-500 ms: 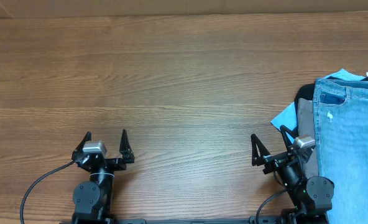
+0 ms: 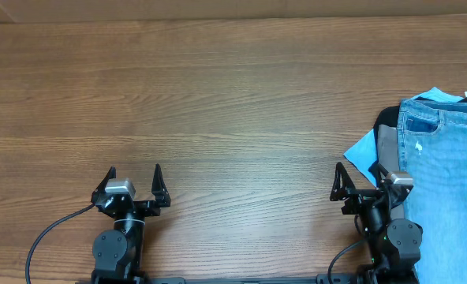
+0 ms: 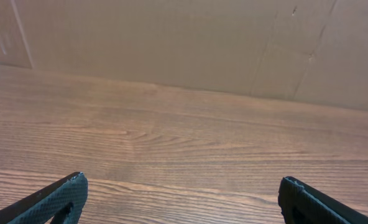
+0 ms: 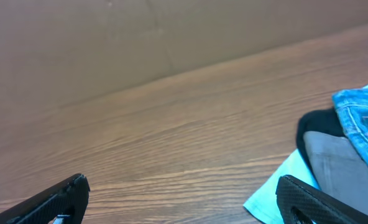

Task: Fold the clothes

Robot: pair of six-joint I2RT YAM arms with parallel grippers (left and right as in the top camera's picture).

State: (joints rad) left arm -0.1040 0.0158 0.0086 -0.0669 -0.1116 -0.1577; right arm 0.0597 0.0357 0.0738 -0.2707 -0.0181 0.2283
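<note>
The clothes, a pair of light-blue faded jeans (image 2: 446,173), lie on top of a pile at the table's right edge, with a pocket and a small white spot showing. In the right wrist view only a corner of the jeans (image 4: 361,121) shows at the far right. My right gripper (image 2: 360,169) is open just left of the pile, with its right finger over the pile's edge; in its own view the right gripper (image 4: 183,180) holds nothing. At the front left my left gripper (image 2: 134,170) is open over bare wood, and the left gripper (image 3: 183,180) is empty in its own view.
Under the jeans lie grey-beige trousers (image 2: 386,150), a black garment (image 2: 385,117) and a pale cyan cloth (image 2: 361,148) that sticks out to the left. The right wrist view shows the same trousers (image 4: 339,158), black garment (image 4: 317,127) and cyan cloth (image 4: 277,193). A brown wall backs the wooden table (image 2: 218,95).
My right gripper has shifted to the right, closer to the pile. The left arm and the clothes have not moved.
</note>
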